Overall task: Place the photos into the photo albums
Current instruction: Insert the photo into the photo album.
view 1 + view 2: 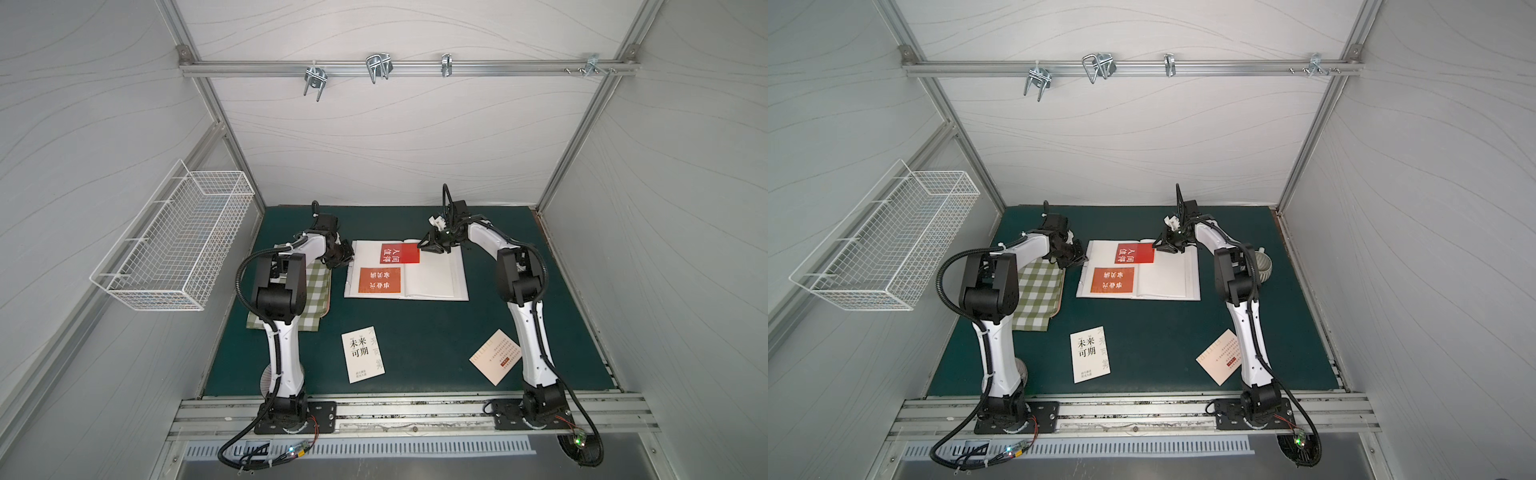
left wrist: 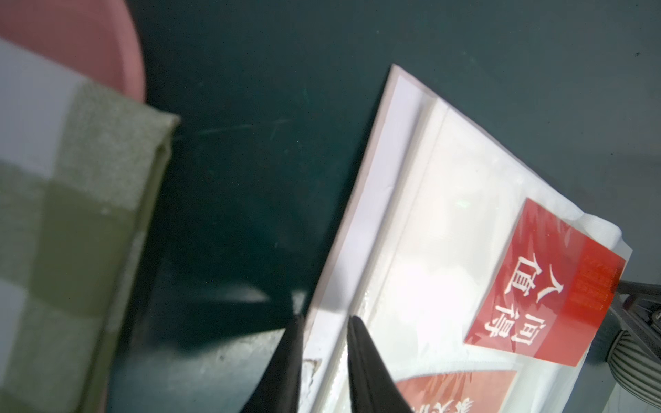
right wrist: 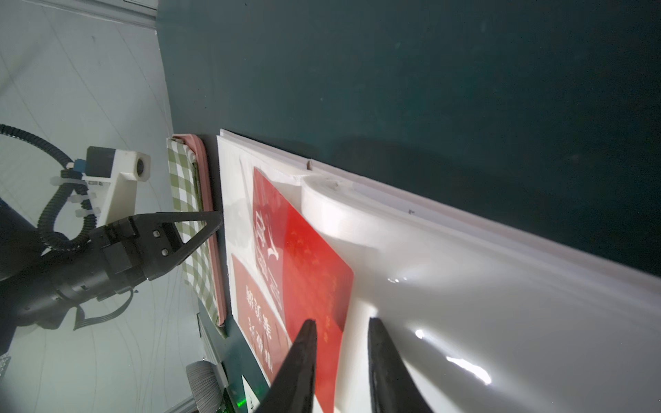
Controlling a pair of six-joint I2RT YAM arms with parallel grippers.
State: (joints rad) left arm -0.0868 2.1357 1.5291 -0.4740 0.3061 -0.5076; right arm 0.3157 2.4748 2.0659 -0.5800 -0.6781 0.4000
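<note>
The photo album point(image 1: 436, 278) lies open on the green mat. An orange photo point(image 1: 379, 280) sits in the lower sleeve of its left page. A red photo point(image 1: 399, 253) is partly inside the upper sleeve, and its right end sticks out over the spine. My right gripper point(image 1: 420, 248) is at that free end; in the right wrist view its jaws point(image 3: 341, 320) stand apart over the red photo's point(image 3: 314, 271) corner, clamping nothing. My left gripper point(image 2: 325, 318) straddles the album's left edge point(image 2: 361, 221) with a narrow gap. A white photo point(image 1: 363, 354) and a cream photo point(image 1: 494, 356) lie loose near the front.
A green-and-white checked cloth point(image 1: 316, 291) lies left of the album, under my left arm. A grey ribbed object point(image 1: 1263, 266) sits behind my right arm. A white wire basket point(image 1: 174, 241) hangs on the left wall. Metal hooks point(image 1: 378, 66) hang on the back rail.
</note>
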